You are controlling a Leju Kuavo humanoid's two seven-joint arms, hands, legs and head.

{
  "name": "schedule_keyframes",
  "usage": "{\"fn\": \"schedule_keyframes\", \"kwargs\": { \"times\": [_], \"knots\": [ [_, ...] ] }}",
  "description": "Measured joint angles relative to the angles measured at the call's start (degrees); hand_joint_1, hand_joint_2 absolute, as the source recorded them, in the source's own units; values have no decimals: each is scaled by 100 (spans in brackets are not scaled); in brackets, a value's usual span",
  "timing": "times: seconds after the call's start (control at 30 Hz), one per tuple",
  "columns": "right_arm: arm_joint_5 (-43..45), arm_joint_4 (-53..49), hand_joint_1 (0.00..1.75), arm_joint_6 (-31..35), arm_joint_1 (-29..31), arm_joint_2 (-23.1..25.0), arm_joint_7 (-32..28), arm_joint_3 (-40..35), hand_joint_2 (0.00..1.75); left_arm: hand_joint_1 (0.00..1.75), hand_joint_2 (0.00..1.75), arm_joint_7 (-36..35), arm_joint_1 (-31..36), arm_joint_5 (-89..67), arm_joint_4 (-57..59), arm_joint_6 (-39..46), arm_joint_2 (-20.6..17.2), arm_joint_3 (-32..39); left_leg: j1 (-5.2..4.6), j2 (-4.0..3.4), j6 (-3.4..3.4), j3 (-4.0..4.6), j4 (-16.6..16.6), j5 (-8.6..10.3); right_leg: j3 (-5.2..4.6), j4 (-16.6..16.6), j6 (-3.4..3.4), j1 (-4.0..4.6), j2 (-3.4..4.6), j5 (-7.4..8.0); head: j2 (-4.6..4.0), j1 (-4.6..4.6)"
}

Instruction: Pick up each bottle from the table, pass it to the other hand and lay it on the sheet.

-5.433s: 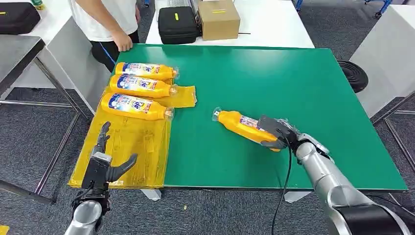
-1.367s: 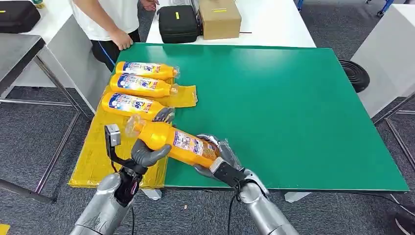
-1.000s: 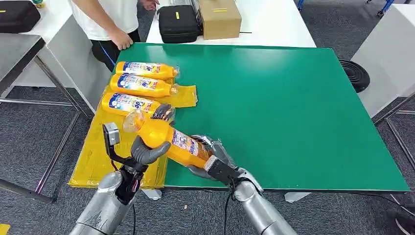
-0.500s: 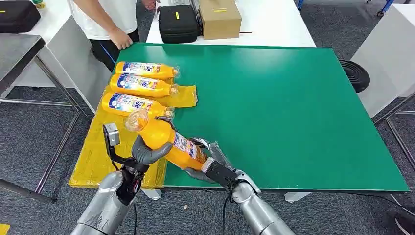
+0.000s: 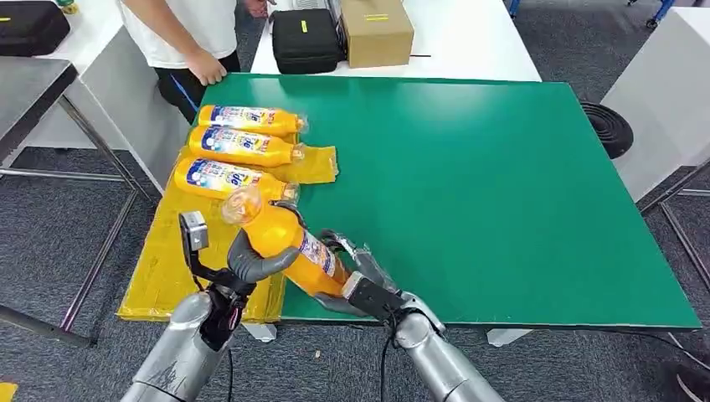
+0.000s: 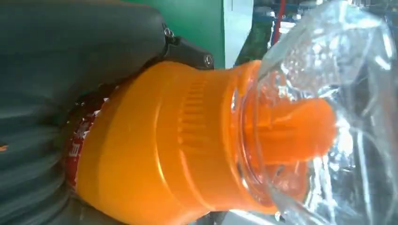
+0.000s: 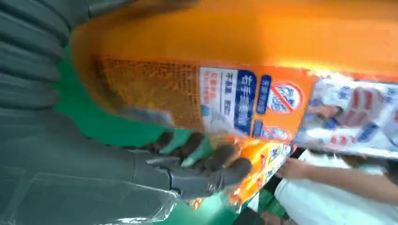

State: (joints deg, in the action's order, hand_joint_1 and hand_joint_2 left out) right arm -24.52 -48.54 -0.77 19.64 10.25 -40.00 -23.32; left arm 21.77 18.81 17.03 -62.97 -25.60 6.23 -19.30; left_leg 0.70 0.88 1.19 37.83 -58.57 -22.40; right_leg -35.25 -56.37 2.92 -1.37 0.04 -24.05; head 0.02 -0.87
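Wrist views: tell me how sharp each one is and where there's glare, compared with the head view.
Left wrist view: the orange bottle is fairly sharp, with bright glare on its clear cap wrap. Right wrist view: the bottle's label is soft and smeared, the far background blurred. Head view: evenly lit and sharp, with no strong glare on the green table.

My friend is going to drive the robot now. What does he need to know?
Left hand: wrapped around the neck end of the orange bottle.
Right hand: cupping the same bottle's base, so both hands hold it mid-pass above the table's near edge.
Done: three bottles lie side by side on the yellow sheet.
Left: the right hand lets go, then the left hand lays this bottle on the sheet's bare near part.
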Motion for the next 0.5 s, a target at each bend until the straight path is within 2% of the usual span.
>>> {"fn": "schedule_keyframes", "kwargs": {
  "times": [0.23,0.5],
  "knots": [
    [-44,-289,0,138,-144,0,0,269,0,175,175,79,-15,-932,-199,924,-59,53,0,0,0,0,0,0,0,0,0,0,0,0,0,0],
    [7,-1679,0,72,-688,-53,0,656,0,175,175,92,63,-1675,-298,1745,-376,322,1,-1,0,0,0,0,-2,0,0,0,0,0,0,0]
  ]
}}
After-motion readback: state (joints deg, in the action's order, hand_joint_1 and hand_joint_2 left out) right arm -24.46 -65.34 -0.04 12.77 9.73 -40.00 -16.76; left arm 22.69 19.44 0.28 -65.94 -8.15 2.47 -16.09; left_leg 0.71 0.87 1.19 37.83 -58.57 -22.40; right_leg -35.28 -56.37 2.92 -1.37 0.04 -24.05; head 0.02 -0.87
